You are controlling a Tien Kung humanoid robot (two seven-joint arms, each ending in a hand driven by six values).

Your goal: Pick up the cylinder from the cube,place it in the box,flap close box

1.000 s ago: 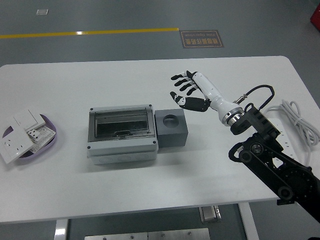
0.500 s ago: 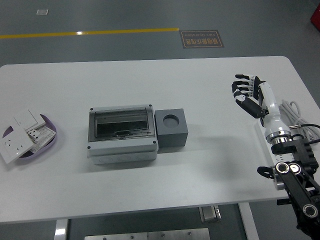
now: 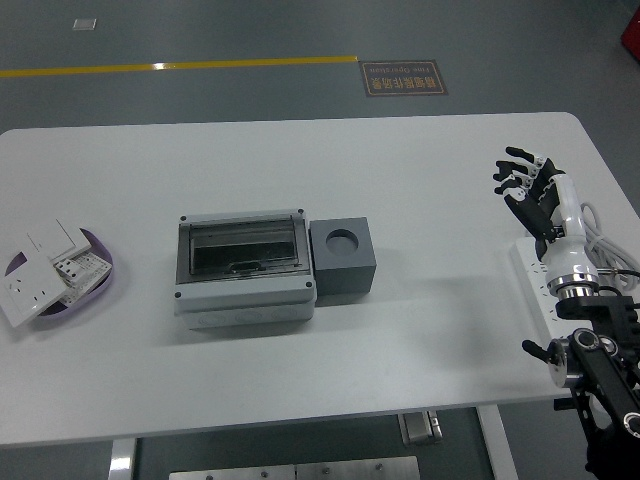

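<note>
A grey cube (image 3: 343, 256) with a round empty hole in its top stands at the table's middle. Right against its left side is a grey box (image 3: 243, 265) with its smoky see-through flap shut. No cylinder shows anywhere. My right hand (image 3: 527, 185) is at the table's right edge, far from the cube, raised with its fingers spread and holding nothing. My left arm is out of view.
A purple dish (image 3: 100, 285) of white switch and socket parts sits at the left edge. A white power strip (image 3: 540, 280) and coiled white cable (image 3: 600, 240) lie under my right arm. The white table (image 3: 300, 160) stretches around them.
My right hand has pulled back from beside the cube to the table's right edge and turned more upright. The cube and box have not moved.
</note>
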